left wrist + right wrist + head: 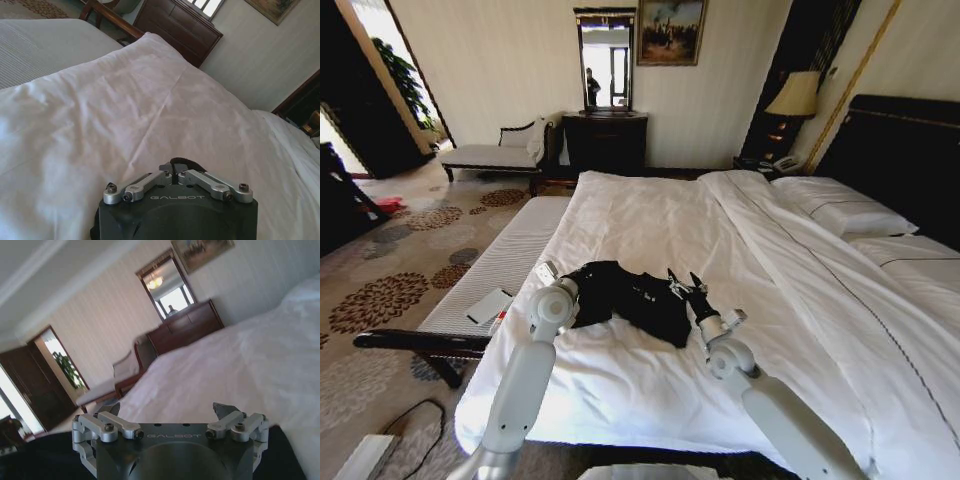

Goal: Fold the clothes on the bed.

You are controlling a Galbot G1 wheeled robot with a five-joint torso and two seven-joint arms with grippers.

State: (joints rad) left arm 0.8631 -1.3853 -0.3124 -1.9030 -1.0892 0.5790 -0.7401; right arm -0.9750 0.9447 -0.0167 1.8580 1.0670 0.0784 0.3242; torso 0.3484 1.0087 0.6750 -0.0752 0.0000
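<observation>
Since the black T-shirt [630, 296] lies bunched between my two arms, the thing I am weighing is which way it runs from each claw. From the head camera it sits in the lower middle of the frame, on the white duvet near the foot edge of the bed [740, 240], and its long axis runs from the left of centre down toward the right of centre.

My left claw [548, 272] is at the shirt's left end, touching or just over the cloth. Through the left wrist camera its fingers [165, 172] are drawn together, with a dark scrap showing right at the tips; I judge it is pinching the shirt there, though the grip itself is mostly hidden.

My right claw [685, 284] is at the shirt's right end, just above the cloth, with its fingers [223, 411] spread wide apart and nothing between them. In that wrist camera the shirt shows as a dark mass along the bottom edge of the frame, beneath the claw.

Both arms are about equally near. I judge the fold is barely begun: the shirt is crumpled, not spread flat.
</observation>
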